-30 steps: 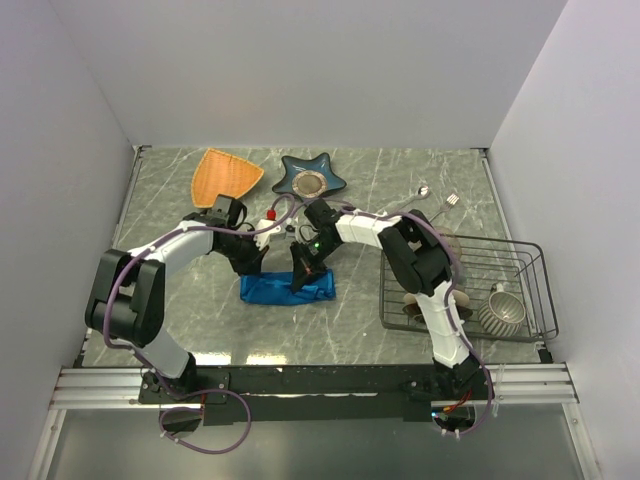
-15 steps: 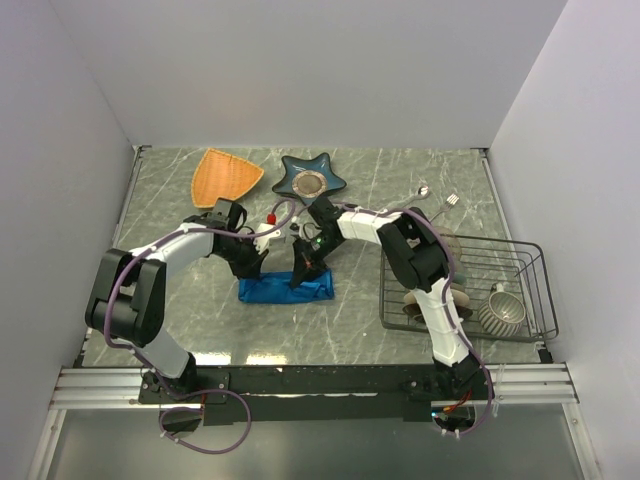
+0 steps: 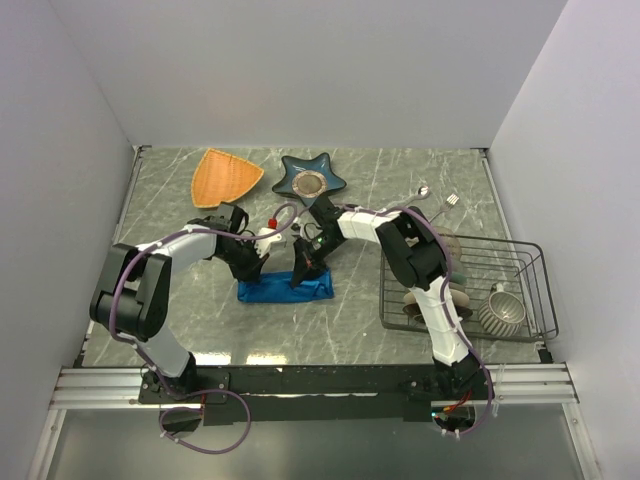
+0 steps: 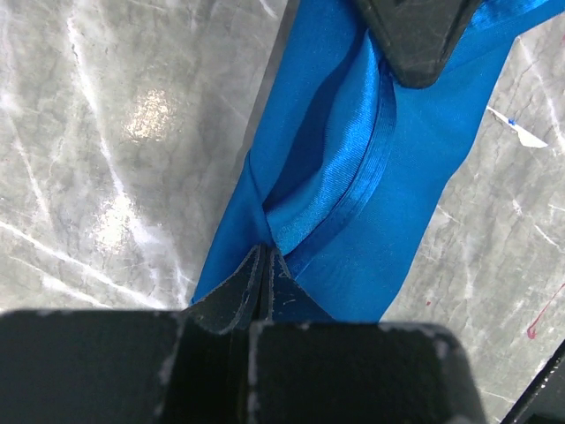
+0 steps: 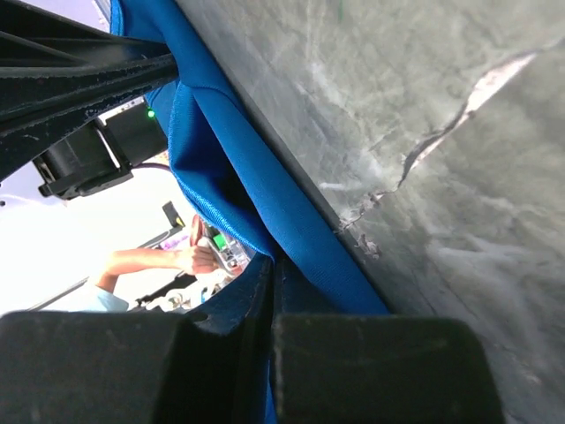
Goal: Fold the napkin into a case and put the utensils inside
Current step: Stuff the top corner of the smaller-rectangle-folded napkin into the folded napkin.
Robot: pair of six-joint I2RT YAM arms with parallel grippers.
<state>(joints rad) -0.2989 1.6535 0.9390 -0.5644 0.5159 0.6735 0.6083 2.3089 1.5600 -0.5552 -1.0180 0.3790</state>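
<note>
**A:** L gripper (image 4: 266,258), status?

**B:** Fingers pressed together, pinching a fold of the napkin (image 3: 270,291) near its left end. The cloth's a narrow strip on the table (image 3: 350,315), mid-way btwn the arms, long axis running left-right.

**A:** And the R gripper (image 5: 272,269)?

**B:** Same. Jaws tight on the cloth edge, abt mid-strip, just right of the L one. Both pinch pts sit on one long edge, and a layer bulges up btwn them.

**A:** So what does the next move turn on?

**B:** My guess is that axis. With both grips along the strip's length, any fold or pull has to go across it, toward or away from the bases, w/ both arms moving together or the layer skews.

**A:** Utensils?

**B:** Spoon (image 3: 422,190) and fork (image 3: 451,200) lie side by side at rear right, well apart from the napkin, behind the wire rack (image 3: 520,262). R arm is nearer, so I'd expect it to fetch them. Handle direction's too small to call.
</note>
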